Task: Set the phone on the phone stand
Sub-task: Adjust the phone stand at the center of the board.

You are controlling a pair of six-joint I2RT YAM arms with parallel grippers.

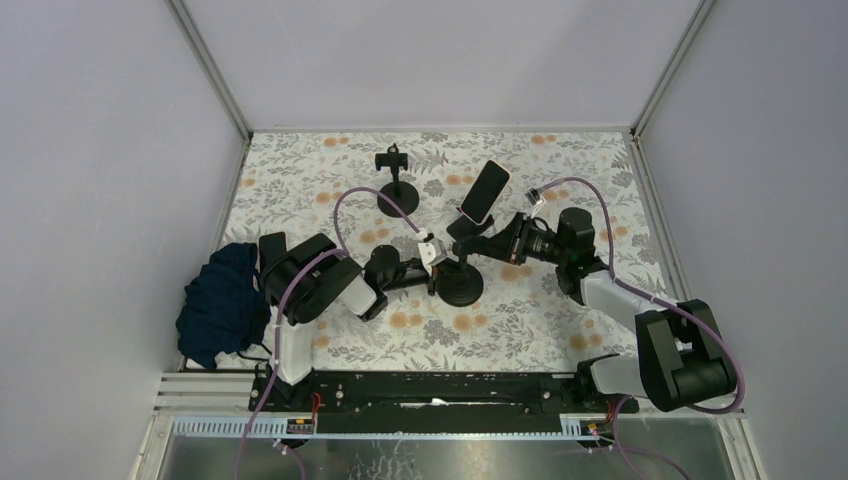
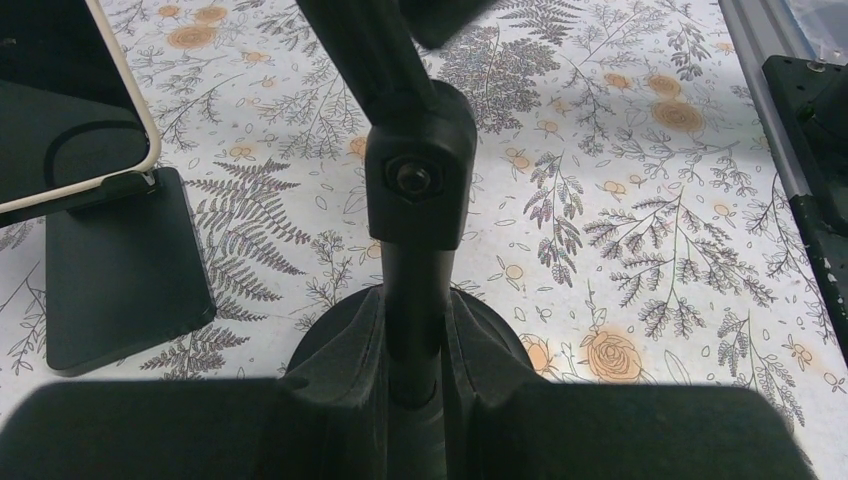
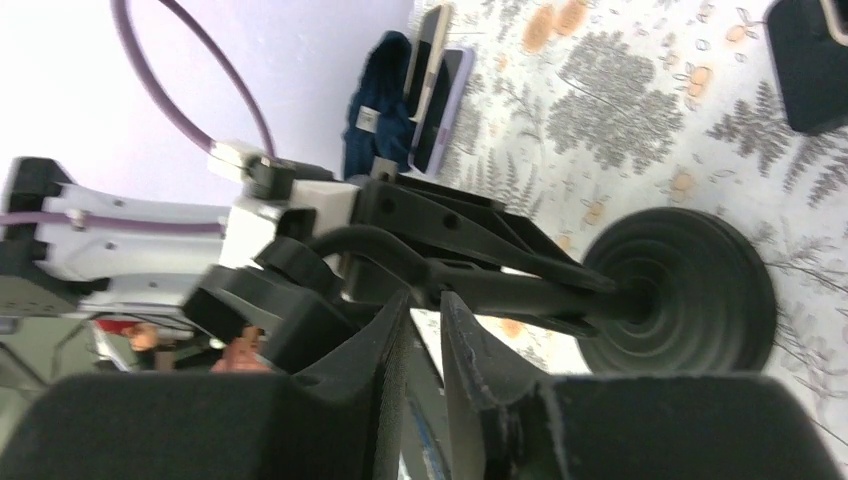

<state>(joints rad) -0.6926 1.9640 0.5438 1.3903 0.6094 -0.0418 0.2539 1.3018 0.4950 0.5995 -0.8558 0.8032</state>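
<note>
Floral surface (image 1: 300,180) carrying a black phone stand (image 1: 460,286), phone (image 1: 485,192) sitting tilted on it, left gripper (image 2: 412,330) jaws squeezing a separate stand's post, right gripper (image 3: 425,320) jaws pinching nearly closed on its arm.

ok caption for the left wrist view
Left gripper clamped on the stem of the stand, phone at upper left

I read no text, label, brand or number; phone (image 1: 485,192) screen dark, phone stand (image 1: 459,285) beneath phone unmarked.
</note>
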